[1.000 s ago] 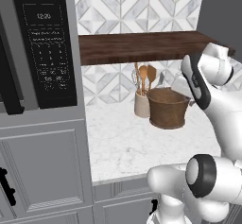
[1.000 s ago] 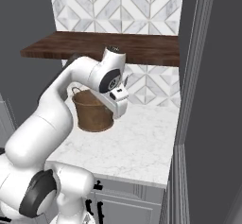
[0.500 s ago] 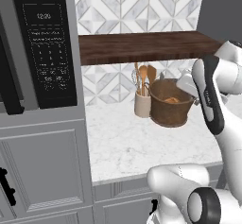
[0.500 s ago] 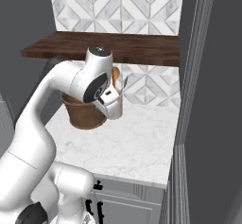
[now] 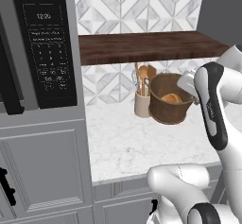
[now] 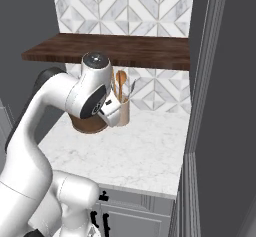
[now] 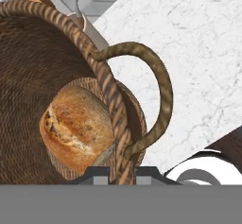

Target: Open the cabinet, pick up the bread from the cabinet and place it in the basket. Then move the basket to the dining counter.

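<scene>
While the arm bends down over the basket [image 5: 171, 106] — jaws straddle its rim — bread [image 7: 78, 126] inside.

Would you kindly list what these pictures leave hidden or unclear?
- Gripper: hand view's bottom edge cuts the fingertips, gripping the basket rim.
- Basket: right base view, mostly behind the arm.
- Bread: left base view, partly behind the basket wall.

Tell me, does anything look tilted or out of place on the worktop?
Yes. The basket leans over, its rim clamped between the gripper fingertips. The bread lies inside it. The utensil jar stands upright beside it.
</scene>
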You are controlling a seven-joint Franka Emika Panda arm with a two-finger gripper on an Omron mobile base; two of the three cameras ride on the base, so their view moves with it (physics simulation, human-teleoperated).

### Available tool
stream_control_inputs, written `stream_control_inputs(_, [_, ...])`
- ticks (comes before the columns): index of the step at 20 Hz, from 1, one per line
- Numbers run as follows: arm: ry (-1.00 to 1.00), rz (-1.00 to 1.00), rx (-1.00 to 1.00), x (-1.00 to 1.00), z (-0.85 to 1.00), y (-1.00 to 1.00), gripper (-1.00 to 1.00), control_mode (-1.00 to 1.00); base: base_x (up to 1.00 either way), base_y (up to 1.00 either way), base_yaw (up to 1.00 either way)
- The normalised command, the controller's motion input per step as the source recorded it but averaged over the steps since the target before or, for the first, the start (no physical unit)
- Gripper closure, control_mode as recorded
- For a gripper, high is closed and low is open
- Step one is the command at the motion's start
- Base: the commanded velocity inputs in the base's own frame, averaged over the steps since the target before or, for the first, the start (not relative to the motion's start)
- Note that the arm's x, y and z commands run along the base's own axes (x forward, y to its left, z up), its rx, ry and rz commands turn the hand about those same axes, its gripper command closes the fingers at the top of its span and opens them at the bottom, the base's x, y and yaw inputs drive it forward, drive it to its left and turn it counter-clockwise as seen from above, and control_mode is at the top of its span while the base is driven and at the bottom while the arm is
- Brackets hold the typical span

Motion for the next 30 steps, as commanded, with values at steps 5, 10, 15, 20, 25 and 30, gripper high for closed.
stream_control_inputs(5, [0.0, 0.0, 0.02, 0.0, 0.04, -0.01, 1.0, -1.0, 0.0, 0.0, 0.0])
stream_control_inputs(10, [0.0, 0.0, 0.0, 0.0, 0.03, 0.0, 1.0, -1.0, 0.0, 0.0, 0.0])
stream_control_inputs(15, [0.0, 0.0, 0.0, 0.0, 0.0, 0.0, 1.0, 1.0, -0.81, 0.06, 0.0])
stream_control_inputs(20, [0.0, 0.0, 0.0, 0.0, 0.0, 0.0, 1.0, 1.0, -1.0, 0.66, 0.21])
stream_control_inputs(25, [0.0, 0.0, 0.0, 0.0, 0.0, 0.0, 1.0, 1.0, -0.39, 0.81, 0.9])
stream_control_inputs(30, [0.0, 0.0, 0.0, 0.0, 0.0, 0.0, 1.0, 1.0, -0.24, 0.34, 1.0])
